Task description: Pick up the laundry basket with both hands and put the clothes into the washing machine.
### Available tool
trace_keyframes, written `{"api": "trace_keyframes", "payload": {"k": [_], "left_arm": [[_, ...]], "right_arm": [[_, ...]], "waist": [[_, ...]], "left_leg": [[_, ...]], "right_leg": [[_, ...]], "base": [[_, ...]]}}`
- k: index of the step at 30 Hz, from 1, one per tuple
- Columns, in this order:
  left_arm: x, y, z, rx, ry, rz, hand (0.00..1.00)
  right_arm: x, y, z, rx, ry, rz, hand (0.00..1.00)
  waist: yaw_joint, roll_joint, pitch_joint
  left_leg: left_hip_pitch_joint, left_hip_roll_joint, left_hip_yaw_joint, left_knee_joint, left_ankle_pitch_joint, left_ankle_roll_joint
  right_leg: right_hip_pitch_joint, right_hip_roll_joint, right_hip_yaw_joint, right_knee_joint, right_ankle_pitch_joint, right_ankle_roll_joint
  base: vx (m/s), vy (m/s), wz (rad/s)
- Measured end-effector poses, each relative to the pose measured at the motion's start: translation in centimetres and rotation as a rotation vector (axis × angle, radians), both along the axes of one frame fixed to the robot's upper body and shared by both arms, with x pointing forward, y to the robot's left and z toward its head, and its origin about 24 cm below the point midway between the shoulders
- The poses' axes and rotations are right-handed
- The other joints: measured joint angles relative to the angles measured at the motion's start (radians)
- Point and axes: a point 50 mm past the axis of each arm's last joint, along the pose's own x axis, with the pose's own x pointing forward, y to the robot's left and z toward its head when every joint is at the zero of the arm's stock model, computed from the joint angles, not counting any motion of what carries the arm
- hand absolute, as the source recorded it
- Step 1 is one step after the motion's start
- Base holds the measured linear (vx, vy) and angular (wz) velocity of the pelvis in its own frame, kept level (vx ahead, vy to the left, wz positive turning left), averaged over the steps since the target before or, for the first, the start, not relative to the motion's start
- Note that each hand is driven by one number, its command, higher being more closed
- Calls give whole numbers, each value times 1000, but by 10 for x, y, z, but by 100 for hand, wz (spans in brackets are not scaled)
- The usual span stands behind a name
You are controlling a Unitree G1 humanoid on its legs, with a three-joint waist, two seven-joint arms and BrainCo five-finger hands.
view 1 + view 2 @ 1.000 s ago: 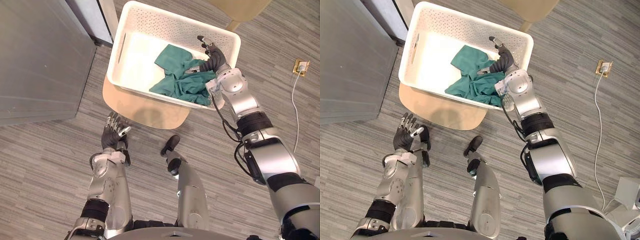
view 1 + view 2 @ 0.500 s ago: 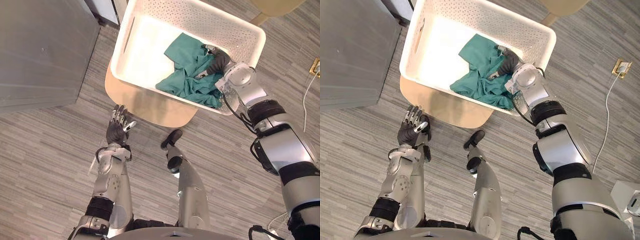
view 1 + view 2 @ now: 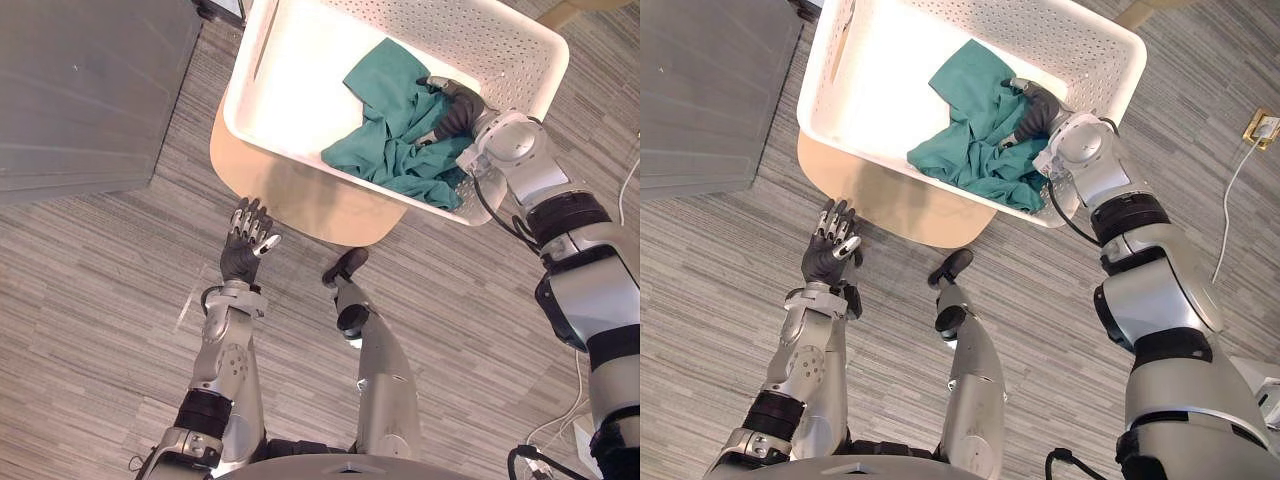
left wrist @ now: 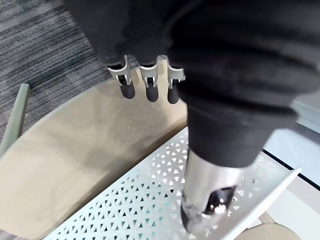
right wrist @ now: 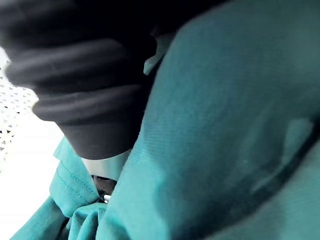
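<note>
— Where's your left hand?
— Lower left of centre. My left hand point(image 3: 243, 252) hangs over the floor, fingers straight and spread, holding nothing.
— And the basket point(image 3: 290, 80)?
— At the top, on a tan stool point(image 3: 300, 200). Its long axis runs left to right, dipping rightward. The cloth point(image 3: 395, 130) lies in its right half, under my right hand point(image 3: 455, 112). Whether that hand grips, I can't tell.

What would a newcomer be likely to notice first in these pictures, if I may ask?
Probably the white laundry basket on a beige seat, with a crumpled teal cloth in its right half. The right hand reaches into the basket onto that cloth, while the left hand hangs open above the floor near the seat's edge.
</note>
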Motion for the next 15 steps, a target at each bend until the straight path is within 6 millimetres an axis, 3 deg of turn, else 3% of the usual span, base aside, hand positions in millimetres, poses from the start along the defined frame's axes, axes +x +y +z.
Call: {"api": "trace_keyframes", "payload": {"k": [6, 15], "left_arm": [[2, -18, 17, -47, -61, -39, 0], [4, -7, 31, -75, -90, 38, 0]], "right_arm": [[1, 2, 0, 91, -42, -18, 100], [7, 24, -19, 407, -58, -51, 100]], "waist": [[0, 2, -8], [12, 2, -9]], "left_leg": [[9, 0, 3, -31, 39, -1], [64, 17, -9, 0, 43, -2]], "right_leg": [[-10, 3, 0, 17, -2, -11], [43, 4, -2, 69, -35, -27]], "base": [[28, -69, 0], [18, -93, 0]]}}
